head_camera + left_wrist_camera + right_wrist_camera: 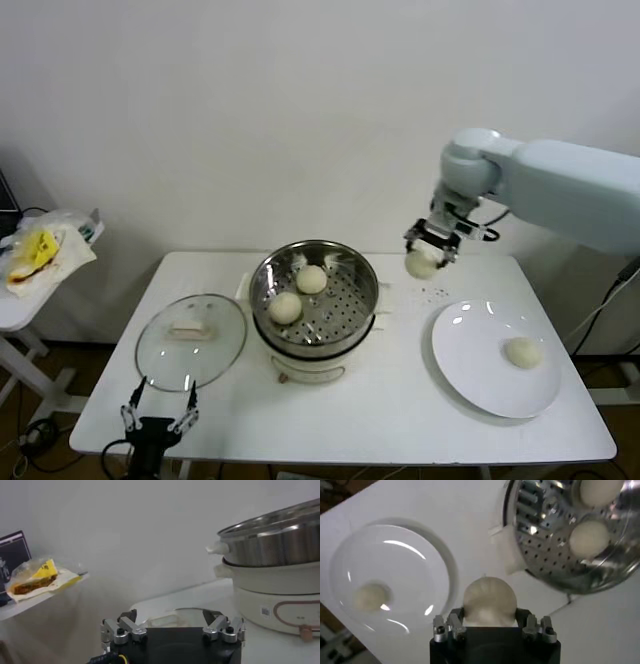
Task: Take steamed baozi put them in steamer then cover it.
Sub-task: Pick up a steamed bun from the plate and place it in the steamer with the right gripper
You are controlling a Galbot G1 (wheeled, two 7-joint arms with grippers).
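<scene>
**Third bun on its way to the steamer**

While two baozi already sit in the steamer, the right gripper has its jaws clenched on a third steamed baozi, held above the bench between the plate and the basket. One bun waits on the plate. Next move, likely: carry across and lower onto bare perforations. The left gripper hangs released near the glass lid.

The buns are cream-white. The steamer is shiny steel with a dotted pattern of holes, on a cream-white pot base. The plate and counter are white. The lid is clear glass.
</scene>
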